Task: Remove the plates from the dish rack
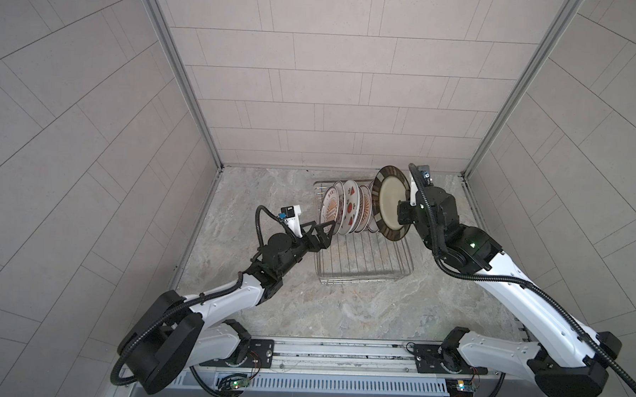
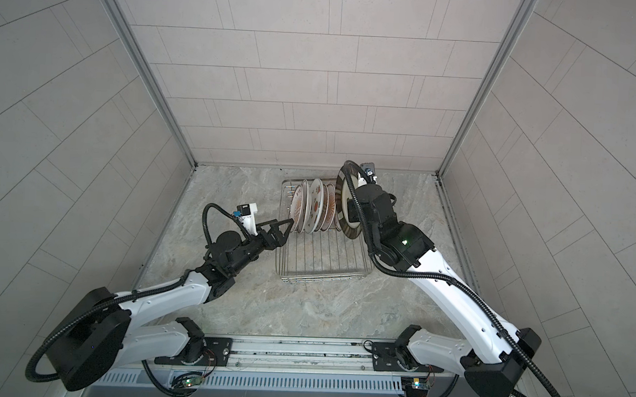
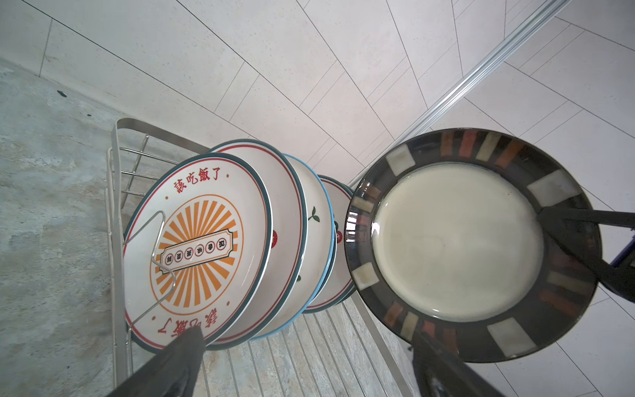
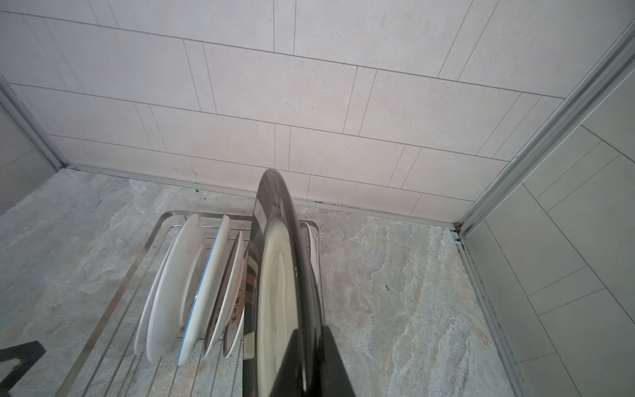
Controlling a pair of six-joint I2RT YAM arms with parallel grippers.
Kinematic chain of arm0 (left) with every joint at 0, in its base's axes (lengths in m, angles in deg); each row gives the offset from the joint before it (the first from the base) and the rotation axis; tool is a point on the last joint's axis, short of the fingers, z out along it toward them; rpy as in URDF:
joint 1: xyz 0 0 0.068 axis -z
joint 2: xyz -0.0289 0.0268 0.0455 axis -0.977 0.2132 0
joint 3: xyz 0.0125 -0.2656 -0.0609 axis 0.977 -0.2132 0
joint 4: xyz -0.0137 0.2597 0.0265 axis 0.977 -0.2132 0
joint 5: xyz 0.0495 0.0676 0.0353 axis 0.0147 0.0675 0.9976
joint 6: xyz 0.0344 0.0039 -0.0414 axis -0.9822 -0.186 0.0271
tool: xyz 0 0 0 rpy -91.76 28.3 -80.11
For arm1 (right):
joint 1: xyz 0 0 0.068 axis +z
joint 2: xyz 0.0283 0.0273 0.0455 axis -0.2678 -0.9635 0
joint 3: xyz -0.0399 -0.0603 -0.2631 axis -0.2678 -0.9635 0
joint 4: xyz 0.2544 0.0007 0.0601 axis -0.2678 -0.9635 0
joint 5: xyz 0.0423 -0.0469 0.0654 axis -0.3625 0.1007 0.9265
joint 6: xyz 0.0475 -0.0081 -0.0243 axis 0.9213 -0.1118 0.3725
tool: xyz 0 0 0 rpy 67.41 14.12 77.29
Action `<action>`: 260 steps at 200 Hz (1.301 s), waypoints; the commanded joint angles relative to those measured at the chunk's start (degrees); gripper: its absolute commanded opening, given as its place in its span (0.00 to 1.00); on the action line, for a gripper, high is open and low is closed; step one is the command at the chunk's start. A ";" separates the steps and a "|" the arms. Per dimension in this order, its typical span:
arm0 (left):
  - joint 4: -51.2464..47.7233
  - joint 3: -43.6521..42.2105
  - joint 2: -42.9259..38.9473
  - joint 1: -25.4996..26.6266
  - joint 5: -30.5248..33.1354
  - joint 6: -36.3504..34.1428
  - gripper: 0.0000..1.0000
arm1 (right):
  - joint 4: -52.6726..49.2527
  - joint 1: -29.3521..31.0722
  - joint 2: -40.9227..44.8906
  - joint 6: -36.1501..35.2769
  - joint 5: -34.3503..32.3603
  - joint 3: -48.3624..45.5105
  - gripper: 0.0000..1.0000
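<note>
While the near stretch of the marble-patterned surface [image 1: 304, 305] lay bare, the dish rack [image 1: 364, 279] was seen beyond it, its near half showing only wire rods. At the rack's left edge the left gripper [image 1: 328, 233] was held with its jaws spread wide and nothing between them. One fingertip was just beside the rim of the sunburst plate [image 3: 196, 247], the leftmost of the row. The other plates [image 1: 349, 208] were stood on edge, close together, in the far half of the rack; an exact count could not be made. Farther right, the brown-rimmed plate [image 1: 388, 202] was held upright above the rack by the right gripper [image 1: 404, 210], which was clamped tight on its right rim. The step in hand was judged to be the removal of this plate. For the next move, the plate would need to be kept above the rack and passed to the left gripper, without its lower rim being caught on the wire.
</note>
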 commanded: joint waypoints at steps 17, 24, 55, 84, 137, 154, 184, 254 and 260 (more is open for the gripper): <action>2.14 0.49 -0.68 0.31 -3.89 0.37 1.00 | 10.81 -3.63 5.26 5.51 12.70 0.52 0.00; 2.60 0.49 -0.68 0.28 -4.87 0.37 1.00 | 11.45 -5.00 5.58 6.95 16.10 0.07 0.00; 5.15 -0.86 -1.80 -0.02 -6.09 0.59 1.00 | 14.51 -10.14 6.49 12.51 27.52 -1.66 0.00; 5.11 -1.27 -3.31 -0.11 -6.60 1.42 1.00 | 18.93 -14.20 6.55 18.26 39.18 -3.72 0.00; 9.52 -0.19 -0.50 -0.06 -9.70 4.55 1.00 | 24.89 -14.63 5.55 24.10 48.63 -5.88 0.00; 12.46 0.14 1.12 -0.06 -9.72 6.37 1.00 | 24.98 -14.65 4.99 24.59 49.86 -6.04 0.00; 14.38 0.89 2.49 -0.05 -9.52 8.71 0.87 | 25.22 -14.63 4.37 24.14 51.04 -6.48 0.00; 13.26 0.93 2.35 -0.08 -5.94 10.75 0.54 | 25.14 -14.65 3.38 23.47 53.22 -6.67 0.00; 13.15 0.93 2.36 -0.07 -5.93 10.83 0.49 | 25.03 -14.60 3.38 23.36 53.24 -6.67 0.00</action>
